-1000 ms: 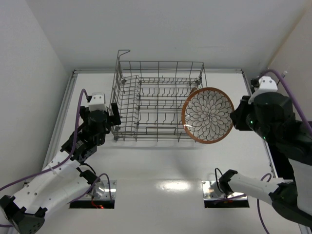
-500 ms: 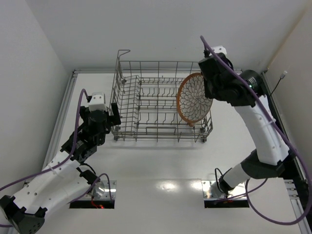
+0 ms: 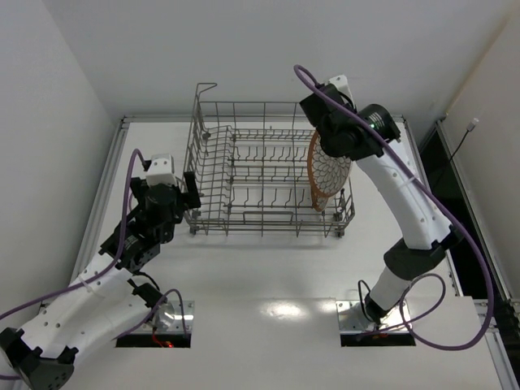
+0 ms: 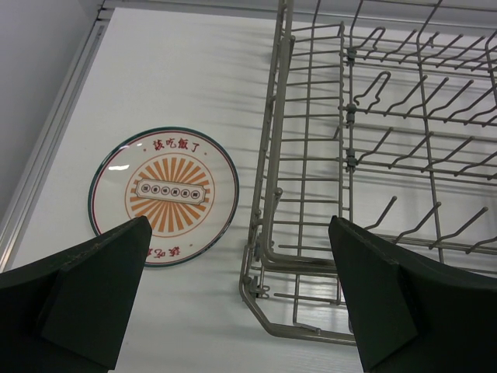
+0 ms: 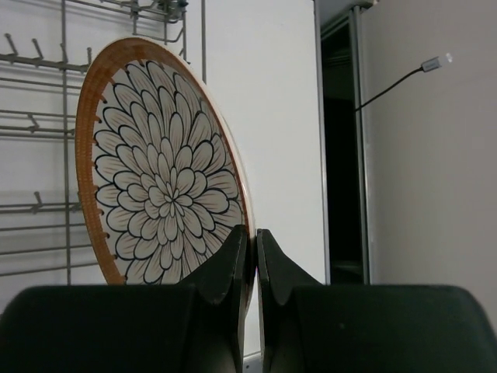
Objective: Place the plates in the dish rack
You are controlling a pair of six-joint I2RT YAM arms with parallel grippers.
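Note:
The grey wire dish rack (image 3: 264,166) stands at the back of the table. My right gripper (image 3: 329,146) is shut on the rim of a brown-rimmed plate (image 3: 327,175) with a white petal pattern. It holds the plate on edge over the rack's right end. In the right wrist view the fingers (image 5: 252,233) pinch the plate (image 5: 159,186) near its lower rim, with rack tines (image 5: 39,140) behind it. My left gripper (image 3: 192,201) hangs open beside the rack's left end. A white plate with an orange sunburst (image 4: 163,194) lies flat on the table to the left of the rack (image 4: 388,155), between and beyond the open left gripper (image 4: 239,225).
A tall wire loop (image 3: 205,88) rises at the rack's back left corner. White walls close in on the left and the back. A metal rail (image 3: 110,187) runs along the table's left edge. A dark gap (image 3: 455,162) and a thin cable lie past the right edge.
My right arm has swung the petal plate from right of the rack to over its right end, turning it from face-on to edge-on. The left arm has not moved.

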